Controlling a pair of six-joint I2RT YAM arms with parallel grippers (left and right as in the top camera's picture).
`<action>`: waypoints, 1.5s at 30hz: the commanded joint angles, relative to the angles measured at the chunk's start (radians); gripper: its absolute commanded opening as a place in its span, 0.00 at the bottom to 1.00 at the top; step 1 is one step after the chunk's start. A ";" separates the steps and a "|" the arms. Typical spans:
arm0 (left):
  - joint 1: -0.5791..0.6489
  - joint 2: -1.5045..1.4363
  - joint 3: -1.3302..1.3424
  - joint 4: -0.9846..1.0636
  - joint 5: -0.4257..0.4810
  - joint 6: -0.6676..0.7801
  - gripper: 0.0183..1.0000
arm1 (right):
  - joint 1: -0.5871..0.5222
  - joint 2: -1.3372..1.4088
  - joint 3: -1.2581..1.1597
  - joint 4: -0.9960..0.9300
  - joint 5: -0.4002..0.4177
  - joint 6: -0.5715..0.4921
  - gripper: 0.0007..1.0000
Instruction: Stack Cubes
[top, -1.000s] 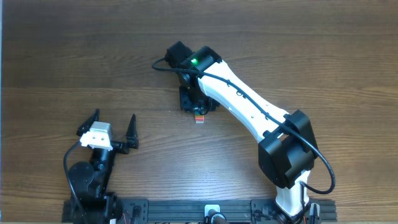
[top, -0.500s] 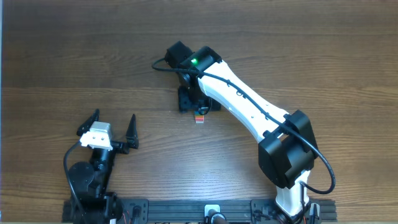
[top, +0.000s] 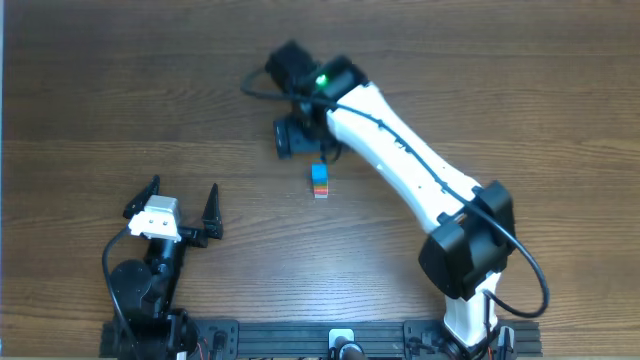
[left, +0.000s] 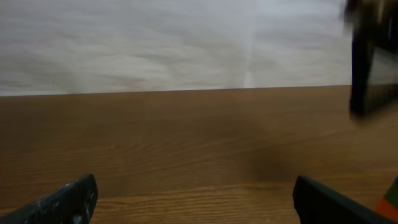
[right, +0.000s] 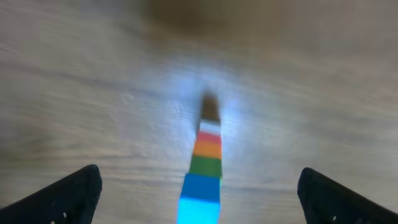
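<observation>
Top view: cube stack (top: 320, 181) stands on the wooden table (top: 520, 90) near mid-table, clear of both arms. Long axis is vertical. From above it shows a blue top face, with a thin strip of orange and red side faces peeking out on the side toward the arm bases. Right gripper (top: 300, 138) sits just beyond the stack, on the far side from the bases, not touching it. A green light glows on the right arm's wrist housing. Left gripper (top: 182, 200) is well apart from the stack, near its own base, fingers spread wide and holding nothing.

Left wrist view: left gripper (left: 194, 190) spread open over bare table, nothing between the fingers. A sliver of the stack (left: 392, 198), green and orange, shows at the frame edge. A dark part of the right arm (left: 373, 62) hangs above it.

Right wrist view: right gripper (right: 199, 177) released, fingers far apart. The stack (right: 208, 163) is on the centre line between them, touching neither. Looking steeply down its length: light blue top nearest the camera, then blue, green, orange, red, white, with a dark patch at the table end. Column looks straight, cubes aligned. Cube faces are plain colour.
</observation>
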 joint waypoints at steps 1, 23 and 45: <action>-0.004 -0.007 -0.003 -0.005 -0.003 0.014 1.00 | -0.010 -0.082 0.245 -0.071 0.096 -0.091 0.99; -0.004 -0.007 -0.003 -0.004 -0.003 0.014 1.00 | -0.048 -0.598 0.050 -0.293 0.572 -0.042 0.99; -0.004 -0.007 -0.003 -0.004 -0.003 0.014 1.00 | -0.525 -1.534 -1.378 1.003 0.197 -0.408 0.99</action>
